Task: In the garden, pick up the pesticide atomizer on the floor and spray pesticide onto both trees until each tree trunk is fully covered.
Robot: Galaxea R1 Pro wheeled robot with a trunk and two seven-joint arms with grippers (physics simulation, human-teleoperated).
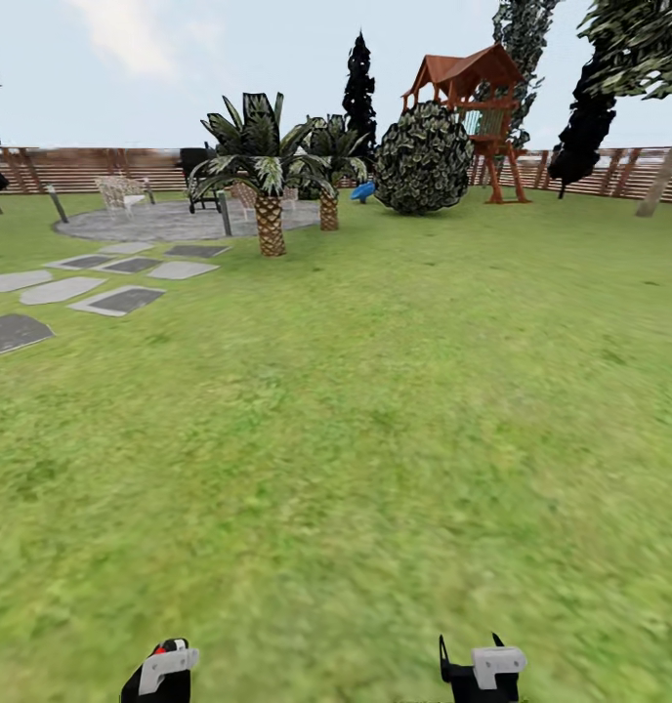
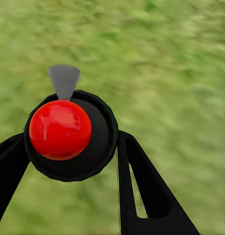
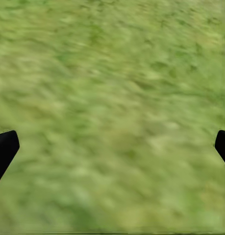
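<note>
The pesticide atomizer (image 2: 61,129) is a round black bottle with a glossy red top and a grey nozzle, and my left gripper (image 2: 68,144) is shut on it between its two black fingers. Low in the head view, its red top (image 1: 160,647) peeks out above my left gripper (image 1: 160,674). Beside it, my right gripper (image 1: 470,649) is open and empty, hovering over the lawn (image 3: 112,98). One tree with a pale leaning trunk (image 1: 668,171) and a green crown stands at the far right by the fence. The grey gravel floor (image 1: 170,223) lies far off to the left.
Two palms (image 1: 270,220) and a round bush (image 1: 424,161) stand ahead, with a wooden play tower (image 1: 473,107) behind the bush. Pale stepping stones (image 1: 116,301) lie on the left. Wicker chairs (image 1: 121,192) sit on the paving. A brown slat fence (image 1: 82,168) closes the lawn.
</note>
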